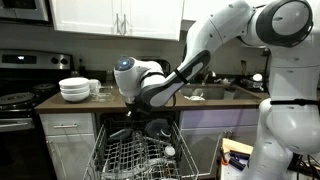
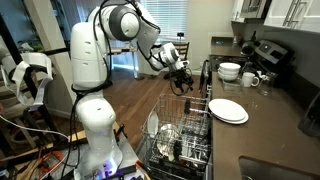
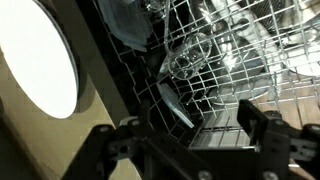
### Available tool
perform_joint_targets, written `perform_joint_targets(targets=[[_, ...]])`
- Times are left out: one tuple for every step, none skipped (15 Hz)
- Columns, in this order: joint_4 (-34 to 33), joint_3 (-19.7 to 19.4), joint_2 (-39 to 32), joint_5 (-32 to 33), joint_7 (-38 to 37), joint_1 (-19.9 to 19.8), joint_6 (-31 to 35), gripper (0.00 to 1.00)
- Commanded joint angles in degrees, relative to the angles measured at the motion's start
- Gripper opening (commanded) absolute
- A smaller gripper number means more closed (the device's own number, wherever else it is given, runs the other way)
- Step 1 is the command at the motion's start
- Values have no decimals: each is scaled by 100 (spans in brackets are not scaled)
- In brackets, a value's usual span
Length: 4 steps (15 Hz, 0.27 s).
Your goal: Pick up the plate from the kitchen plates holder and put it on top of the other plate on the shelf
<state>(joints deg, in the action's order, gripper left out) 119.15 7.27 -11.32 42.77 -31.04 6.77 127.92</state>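
The grey wire plates holder [image 2: 185, 135] is pulled out below the dark brown shelf [image 2: 275, 125] and holds several dishes; it shows in both exterior views [image 1: 135, 158] and in the wrist view [image 3: 230, 60]. A pale plate [image 2: 152, 124] stands upright in its near end. The other plate [image 2: 228, 110], flat and white, lies on the shelf beside the holder and shows at the left of the wrist view [image 3: 40, 60]. My gripper [image 2: 181, 82] hangs above the holder, open and empty [image 3: 195, 135]. In an exterior view [image 1: 142, 124] it is over the holder's back.
A stack of deeper white bowls [image 2: 229, 71] [image 1: 74, 90] and a white mug [image 2: 250, 78] stand further along the shelf. A stove [image 1: 20, 100] is past the bowls. A sink [image 1: 205, 93] is behind my arm. Glasses sit in the holder [image 3: 185, 60].
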Motion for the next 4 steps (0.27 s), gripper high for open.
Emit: perform_joint_targets(targets=[[208, -48, 281, -630, 315, 96, 59, 100], [20, -129, 58, -356, 82, 166, 4, 96], [34, -125, 86, -445, 95, 179, 3, 97], [42, -122, 105, -470, 100, 188, 2, 100]])
